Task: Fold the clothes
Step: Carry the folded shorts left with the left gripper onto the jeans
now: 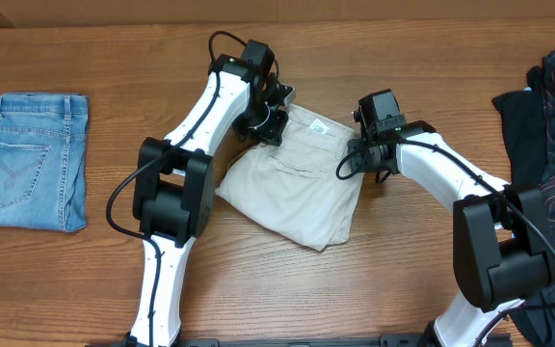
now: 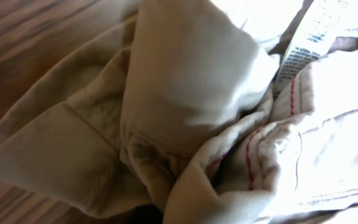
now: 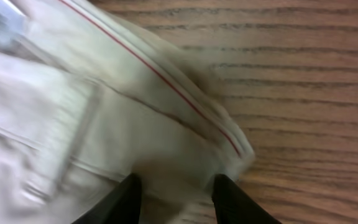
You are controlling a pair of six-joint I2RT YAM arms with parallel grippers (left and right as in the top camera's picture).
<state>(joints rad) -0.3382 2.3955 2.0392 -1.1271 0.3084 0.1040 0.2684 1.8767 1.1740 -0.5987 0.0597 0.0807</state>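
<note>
Far left, a blue denim piece (image 1: 29,161) lies flat on the wooden table (image 1: 94,289), well apart from the action. Moving in: the left gripper (image 1: 268,123) is down on the upper left corner of the beige shorts (image 1: 297,188). Cloth is bunched right up against its camera and the fingers are hidden, so I cannot tell if it grips. The shorts sprawl mid-table, slanting between both arms. At their upper right edge sits the right gripper (image 3: 178,200), fingers spread, pale cloth lying between them, a red-stitched seam just beyond. Far right, a dark garment heap (image 1: 552,106) sits at the table's edge.
</note>
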